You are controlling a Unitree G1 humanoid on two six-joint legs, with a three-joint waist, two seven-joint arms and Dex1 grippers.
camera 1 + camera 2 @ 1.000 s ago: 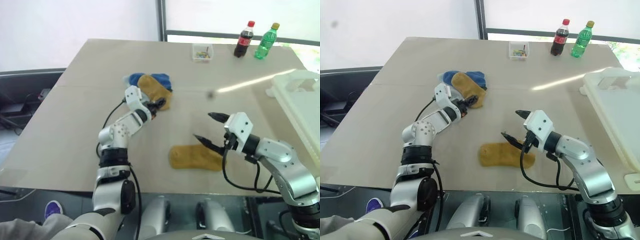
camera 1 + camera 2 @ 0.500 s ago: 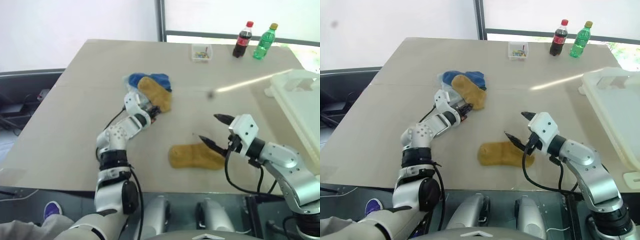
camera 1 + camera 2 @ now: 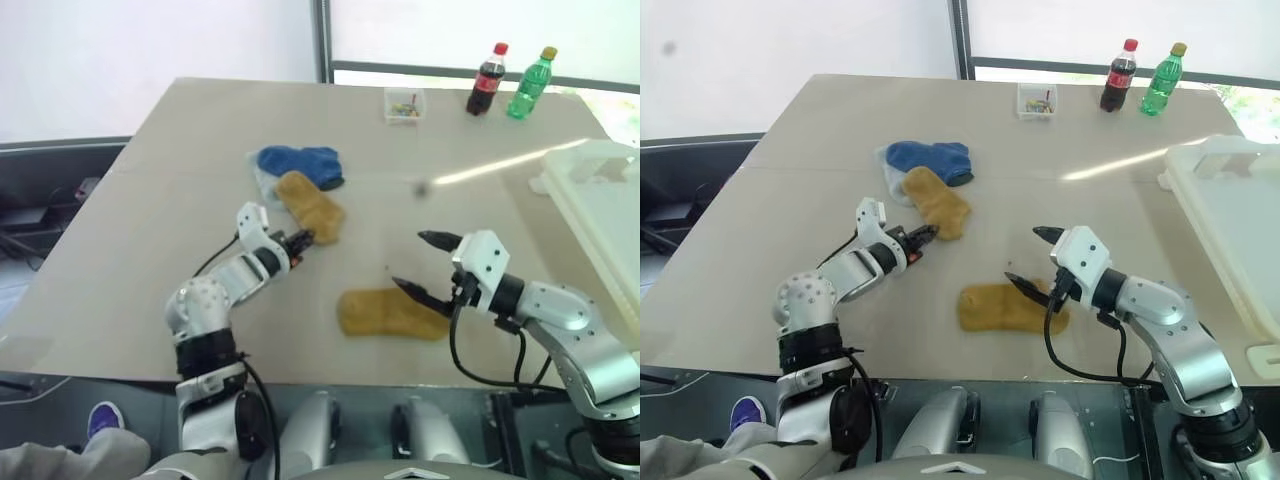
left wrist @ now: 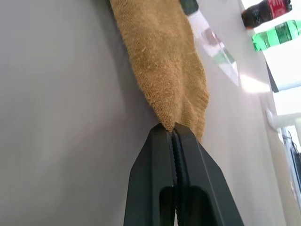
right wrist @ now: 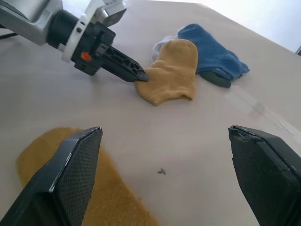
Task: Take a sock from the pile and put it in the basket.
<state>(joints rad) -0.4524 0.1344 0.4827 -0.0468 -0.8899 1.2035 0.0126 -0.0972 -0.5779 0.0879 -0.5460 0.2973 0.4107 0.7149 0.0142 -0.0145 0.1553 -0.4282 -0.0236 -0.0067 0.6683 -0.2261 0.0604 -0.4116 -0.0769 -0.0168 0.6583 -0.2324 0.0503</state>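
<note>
The left gripper (image 3: 303,239) is clamped on the near edge of a mustard sock (image 3: 311,206), its two black fingers (image 4: 175,155) pressed together with the knit pinched between their tips. That sock lies flat on the table (image 3: 130,230), stretching away from the gripper toward twelve o'clock, where its far end touches the rest of the pile (image 3: 298,165): a blue sock (image 3: 930,159) with a pale sock (image 3: 888,172) peeking out at its nine o'clock side.

At about five o'clock from the pinched sock, well apart from it, a second mustard sock (image 3: 385,314) lies alone on the table. The right gripper (image 3: 426,265) hangs over that sock's three o'clock end with its jaws spread wide, holding nothing; one fingertip is close above the fabric, and contact cannot be told.

At the far edge of the table, toward twelve o'clock, stand a small clear box (image 3: 404,104) with coloured bits, then a cola bottle (image 3: 484,79) and a green bottle (image 3: 529,83) just beside each other. The basket (image 3: 600,215), white with a thick rim, sits at the three o'clock edge, well apart from every sock.
</note>
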